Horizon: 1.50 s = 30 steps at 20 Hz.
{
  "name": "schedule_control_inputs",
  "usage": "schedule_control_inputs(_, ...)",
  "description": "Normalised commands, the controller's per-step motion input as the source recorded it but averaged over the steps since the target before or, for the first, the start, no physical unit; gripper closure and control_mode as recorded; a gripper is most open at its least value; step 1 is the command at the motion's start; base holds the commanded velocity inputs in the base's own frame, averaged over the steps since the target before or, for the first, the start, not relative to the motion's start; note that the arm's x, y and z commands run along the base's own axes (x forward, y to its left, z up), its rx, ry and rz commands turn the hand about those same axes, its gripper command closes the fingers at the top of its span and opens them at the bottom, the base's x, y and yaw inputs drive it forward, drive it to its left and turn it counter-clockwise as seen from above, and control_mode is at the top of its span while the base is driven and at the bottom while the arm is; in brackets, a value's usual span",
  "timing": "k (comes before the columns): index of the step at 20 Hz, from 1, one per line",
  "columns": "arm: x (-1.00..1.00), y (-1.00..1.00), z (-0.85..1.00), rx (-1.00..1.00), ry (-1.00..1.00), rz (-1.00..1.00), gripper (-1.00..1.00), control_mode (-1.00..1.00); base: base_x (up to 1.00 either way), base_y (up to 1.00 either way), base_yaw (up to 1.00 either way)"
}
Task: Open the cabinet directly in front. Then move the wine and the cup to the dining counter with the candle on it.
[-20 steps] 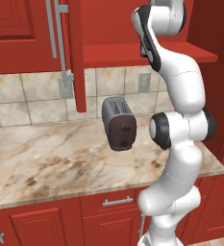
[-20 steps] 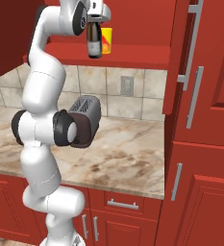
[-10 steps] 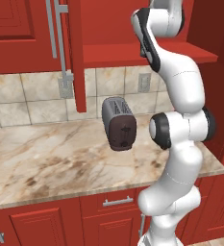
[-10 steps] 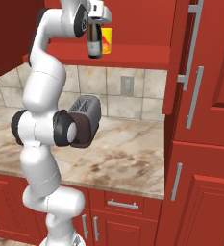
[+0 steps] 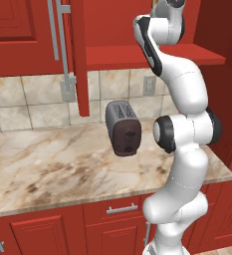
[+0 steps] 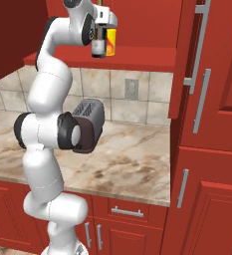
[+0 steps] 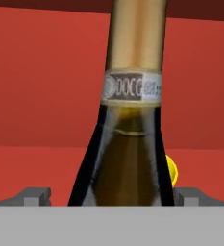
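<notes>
The red cabinet stands open, and its inner shelf is bare on the left. The wine, a dark bottle with a gold neck, stands on that shelf. The yellow cup is just behind it and peeks past the bottle's side. My gripper is raised to shelf height and open. Its fingertips flank the bottle's shoulders without touching the glass. The dining counter and the candle are out of view.
A dark toaster sits on the marbled worktop under the shelf. The cabinet's opened doors jut out at both sides, one edge-on and one with bar handles. A tall red unit bounds the right.
The hand has edged a little nearer to the wine bottle. The jaws stay wide and the bottle has shifted slightly back on the shelf.
</notes>
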Motion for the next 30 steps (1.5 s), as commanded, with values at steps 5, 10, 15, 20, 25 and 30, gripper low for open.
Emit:
schedule_control_inputs(5,0.26,0.00,-0.04,0.00,0.00,0.00,1.00,-1.00,0.00,0.00,0.00)
schedule_control_inputs(10,0.00,0.00,0.00,0.00,0.00,0.00,1.00,-1.00,0.00,0.00,0.00)
schedule_control_inputs(15,-0.07,0.00,0.00,0.00,-0.06,0.00,1.00,-1.00,0.00,0.00,0.00)
schedule_control_inputs(20,-0.26,0.00,0.02,0.00,-0.27,0.00,1.00,-1.00,0.00,0.00,0.00)
schedule_control_inputs(25,-0.06,0.00,0.00,0.00,-0.09,0.00,1.00,-1.00,0.00,0.00,0.00)
schedule_control_inputs(30,-0.72,0.00,0.00,0.00,0.00,0.00,1.00,-1.00,0.00,0.00,0.00)
